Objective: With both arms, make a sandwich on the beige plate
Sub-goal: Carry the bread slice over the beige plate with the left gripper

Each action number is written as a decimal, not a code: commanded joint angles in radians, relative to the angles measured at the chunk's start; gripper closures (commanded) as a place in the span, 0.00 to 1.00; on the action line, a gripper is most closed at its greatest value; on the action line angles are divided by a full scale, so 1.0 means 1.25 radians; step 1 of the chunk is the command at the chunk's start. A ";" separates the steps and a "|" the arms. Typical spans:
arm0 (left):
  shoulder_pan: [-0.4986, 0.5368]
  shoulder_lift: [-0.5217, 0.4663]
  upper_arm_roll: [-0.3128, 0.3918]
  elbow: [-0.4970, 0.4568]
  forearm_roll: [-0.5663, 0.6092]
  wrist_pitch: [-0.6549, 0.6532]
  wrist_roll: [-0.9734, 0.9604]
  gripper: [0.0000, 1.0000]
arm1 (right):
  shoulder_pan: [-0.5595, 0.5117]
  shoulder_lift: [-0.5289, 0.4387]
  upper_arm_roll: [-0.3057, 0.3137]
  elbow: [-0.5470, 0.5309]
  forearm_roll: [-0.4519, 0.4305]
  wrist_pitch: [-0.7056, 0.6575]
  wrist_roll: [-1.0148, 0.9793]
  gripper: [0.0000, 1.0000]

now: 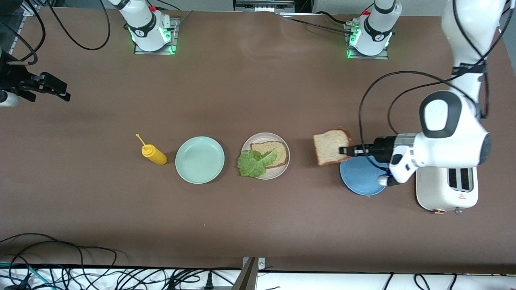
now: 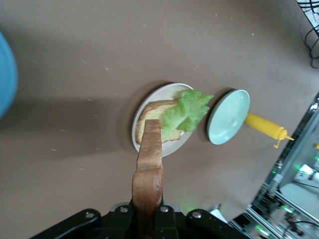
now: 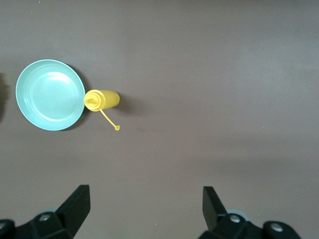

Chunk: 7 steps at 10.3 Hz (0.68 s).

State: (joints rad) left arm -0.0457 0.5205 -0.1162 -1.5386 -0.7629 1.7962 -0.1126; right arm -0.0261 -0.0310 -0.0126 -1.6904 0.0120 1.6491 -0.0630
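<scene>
The beige plate (image 1: 264, 137) sits mid-table with one brown bread slice (image 1: 272, 153) flat on it and a green lettuce leaf (image 1: 254, 163) lying over that slice's edge and the plate rim. My left gripper (image 1: 346, 151) is shut on a second bread slice (image 1: 331, 147), held up in the air over the table between the beige plate and the blue plate (image 1: 360, 177). In the left wrist view the held slice (image 2: 149, 164) stands edge-on in my left gripper (image 2: 148, 219), with the beige plate (image 2: 172, 145), lettuce (image 2: 188, 108) and lower slice (image 2: 152, 112) ahead of it. My right gripper (image 3: 147, 209) is open and empty, waiting above the right arm's end of the table (image 1: 60, 90).
A mint-green plate (image 1: 199, 160) and a yellow squeeze bottle (image 1: 154, 154) lie beside the beige plate toward the right arm's end; both show in the right wrist view, plate (image 3: 50, 94) and bottle (image 3: 102, 99). A white toaster (image 1: 447, 189) stands beside the blue plate.
</scene>
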 commanded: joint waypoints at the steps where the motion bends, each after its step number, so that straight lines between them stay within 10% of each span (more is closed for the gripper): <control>1: -0.047 0.017 0.012 0.000 -0.082 0.044 0.002 1.00 | -0.007 0.009 0.006 0.021 0.016 -0.014 0.001 0.00; 7: -0.158 0.139 0.012 0.010 -0.323 0.163 0.003 1.00 | -0.007 0.009 0.006 0.021 0.016 -0.014 0.001 0.00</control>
State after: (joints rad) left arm -0.2122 0.6605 -0.1155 -1.5455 -1.0960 1.9731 -0.1130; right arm -0.0259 -0.0305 -0.0123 -1.6892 0.0130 1.6490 -0.0630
